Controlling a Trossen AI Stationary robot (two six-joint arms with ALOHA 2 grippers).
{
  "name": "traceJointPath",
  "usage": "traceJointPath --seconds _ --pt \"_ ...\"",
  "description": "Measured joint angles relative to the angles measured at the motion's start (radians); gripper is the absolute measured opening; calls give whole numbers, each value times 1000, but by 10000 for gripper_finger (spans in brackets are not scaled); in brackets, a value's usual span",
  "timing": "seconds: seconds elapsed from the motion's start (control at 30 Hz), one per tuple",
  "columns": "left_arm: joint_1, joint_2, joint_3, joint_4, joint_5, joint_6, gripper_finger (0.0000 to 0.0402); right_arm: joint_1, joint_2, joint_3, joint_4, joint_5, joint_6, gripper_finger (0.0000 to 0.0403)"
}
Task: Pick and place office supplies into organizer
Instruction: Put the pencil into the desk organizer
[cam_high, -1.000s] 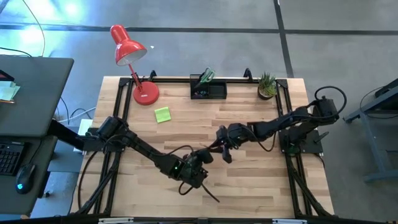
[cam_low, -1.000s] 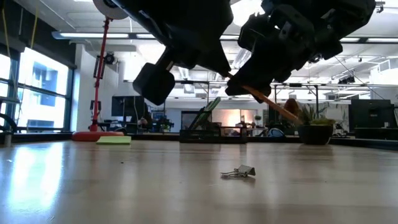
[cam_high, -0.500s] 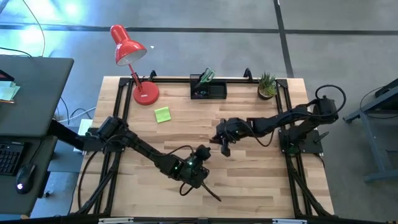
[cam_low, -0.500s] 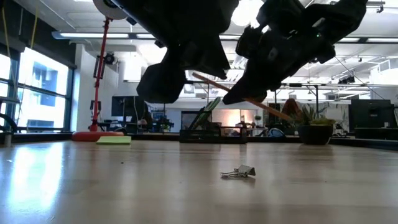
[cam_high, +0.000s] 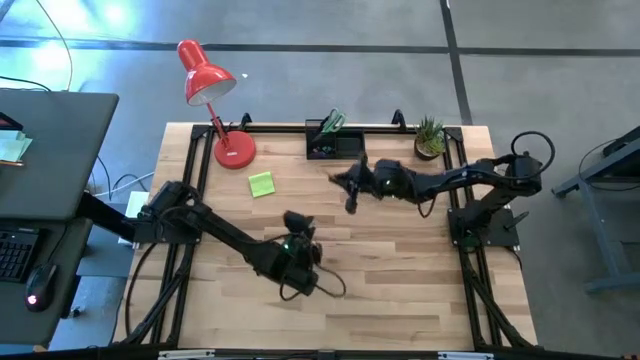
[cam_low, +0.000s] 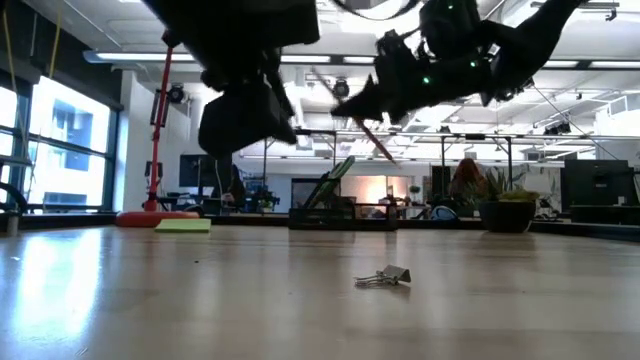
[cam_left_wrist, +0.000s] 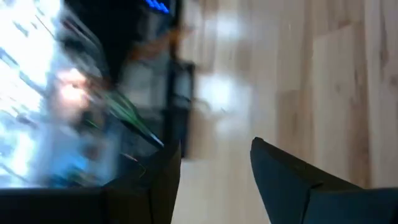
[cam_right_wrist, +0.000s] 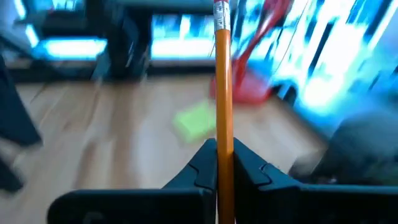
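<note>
My right gripper (cam_high: 346, 186) is over the table's far middle, just in front of the black organizer (cam_high: 335, 142), and is shut on an orange pencil (cam_right_wrist: 222, 93). In the low view the pencil (cam_low: 368, 133) is well above the table. Green-handled scissors (cam_high: 333, 121) stand in the organizer. The lime-green sticky-note pad (cam_high: 261, 184) lies flat on the table to the left of it. My left gripper (cam_high: 298, 222) is open and empty above the table's middle; its wrist view (cam_left_wrist: 215, 163) shows nothing between the fingers. My right gripper pinches the pencil's shaft (cam_right_wrist: 224, 148) between its two fingers (cam_right_wrist: 202, 165). The pencil lies along the fingers, and its long eraser end (cam_right_wrist: 219, 9) sticks out ahead of them. It is lifted clear of the table and slants in the low view.
A red desk lamp (cam_high: 212, 82) stands at the far left, its base (cam_high: 235, 150) beside the pad. A small potted plant (cam_high: 430, 138) stands to the right of the organizer. A metal binder clip (cam_low: 385, 276) lies on the wood near the front.
My right gripper has carried the pencil up and toward the table's far edge, close to the organizer, and the pencil has tipped steeper. My left gripper has drawn toward the table's left and far side, and has turned.
</note>
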Motion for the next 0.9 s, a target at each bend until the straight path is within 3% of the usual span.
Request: traceJointPath --seconds 0.1,0.2,0.4,0.6,0.73,0.9 --pt "20 -11 -6 -52 94 -146 177 -49 0 0 163 -8 -87 7" --pt "19 -11 -55 36 150 -148 165 -108 0 2 301 -39 -79 5" --pt "18 -35 -201 249 253 -133 141 -216 12 90 299 -168 3 9" --pt "17 -213 -441 724 427 -25 122 -259 138 249 287 -289 -27 8" --pt "26 -318 -610 1075 545 4 114 -280 276 389 265 -297 -42 16" --pt "21 -349 -747 1301 584 -20 113 -333 418 565 259 -300 -40 6"
